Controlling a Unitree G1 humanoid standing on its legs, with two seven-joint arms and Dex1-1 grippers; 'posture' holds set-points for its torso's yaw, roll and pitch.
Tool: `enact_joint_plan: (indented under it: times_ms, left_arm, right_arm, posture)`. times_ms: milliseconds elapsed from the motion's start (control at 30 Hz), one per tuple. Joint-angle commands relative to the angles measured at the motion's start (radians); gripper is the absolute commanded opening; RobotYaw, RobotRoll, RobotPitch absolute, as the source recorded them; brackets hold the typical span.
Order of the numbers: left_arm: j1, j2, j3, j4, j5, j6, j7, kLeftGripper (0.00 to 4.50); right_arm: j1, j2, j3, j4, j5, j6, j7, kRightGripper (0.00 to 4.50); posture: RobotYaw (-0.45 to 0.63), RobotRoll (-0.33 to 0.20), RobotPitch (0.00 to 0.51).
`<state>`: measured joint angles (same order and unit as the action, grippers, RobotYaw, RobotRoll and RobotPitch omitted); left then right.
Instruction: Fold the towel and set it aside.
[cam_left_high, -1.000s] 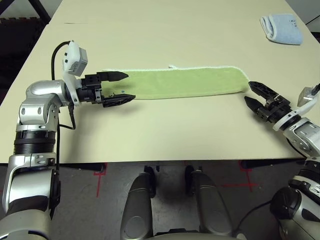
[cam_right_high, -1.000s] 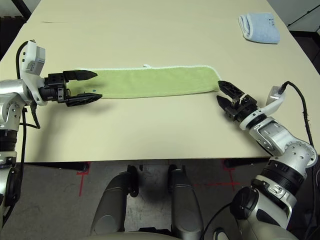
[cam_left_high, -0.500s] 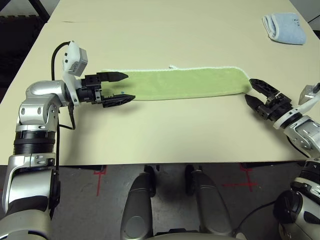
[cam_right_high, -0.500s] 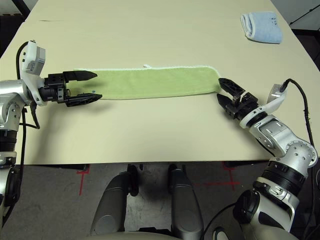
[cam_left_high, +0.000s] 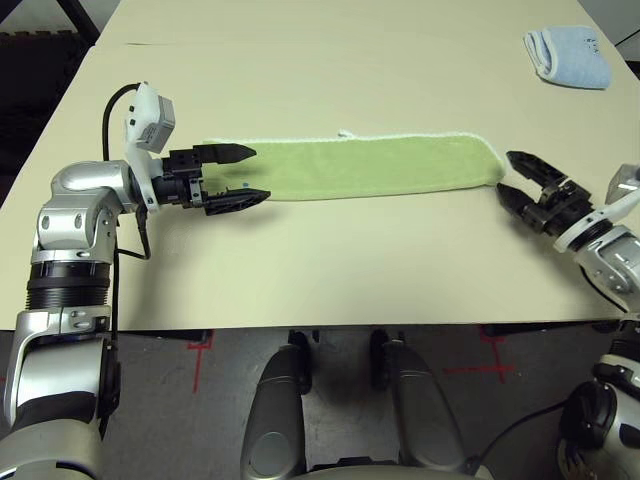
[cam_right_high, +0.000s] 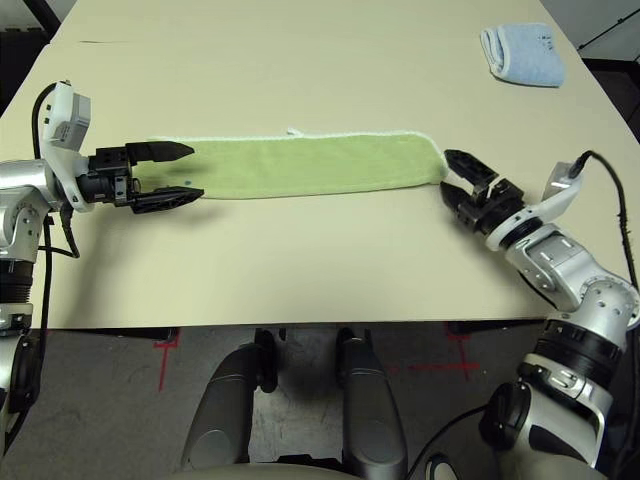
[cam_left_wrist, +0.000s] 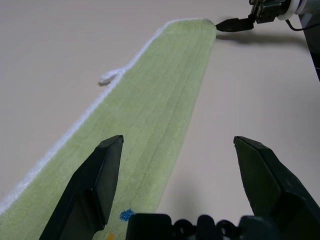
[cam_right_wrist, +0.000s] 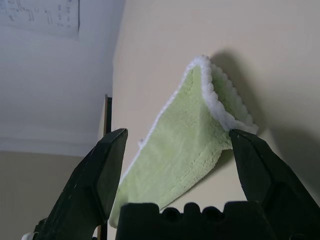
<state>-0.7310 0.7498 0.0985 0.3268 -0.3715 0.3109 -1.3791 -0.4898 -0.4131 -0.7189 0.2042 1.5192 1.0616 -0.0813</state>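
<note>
The light green towel (cam_left_high: 360, 167) lies as a long narrow strip across the middle of the table, white edging along its far side and a small white label (cam_left_high: 345, 133) sticking out. My left gripper (cam_left_high: 256, 174) is open, its fingers astride the strip's left end; in the left wrist view one finger is over the towel (cam_left_wrist: 160, 90) and the other over bare table. My right gripper (cam_left_high: 507, 174) is open just off the strip's right end, apart from it. In the right wrist view that folded end of the towel (cam_right_wrist: 165, 150) lies ahead between the fingers.
A pale blue folded towel (cam_left_high: 567, 57) rests at the far right corner of the beige table (cam_left_high: 330, 260). Bare tabletop stretches in front of and behind the green strip. The table's near edge runs just below both arms.
My right gripper has drawn back slightly to the right and toward the far side, staying open. The left arm and the towel have not moved.
</note>
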Motion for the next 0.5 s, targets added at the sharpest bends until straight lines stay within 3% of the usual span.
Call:
enact_joint_plan:
  times_ms: [33, 500]
  left_arm:
    - [0.014, 0.011, -0.011, -0.016, -0.012, 0.005, -0.011, 4.48]
    - [0.016, 0.01, -0.01, -0.026, -0.014, 0.012, -0.008, 4.48]
  right_arm:
    - [0.019, -0.04, 0.005, 0.033, -0.02, -0.017, 0.039, 4.48]
    - [0.035, -0.055, 0.037, 0.045, -0.02, -0.021, 0.052, 4.48]
  posture:
    - [-0.05, 0.0, 0.294]
    - [-0.04, 0.0, 0.294]
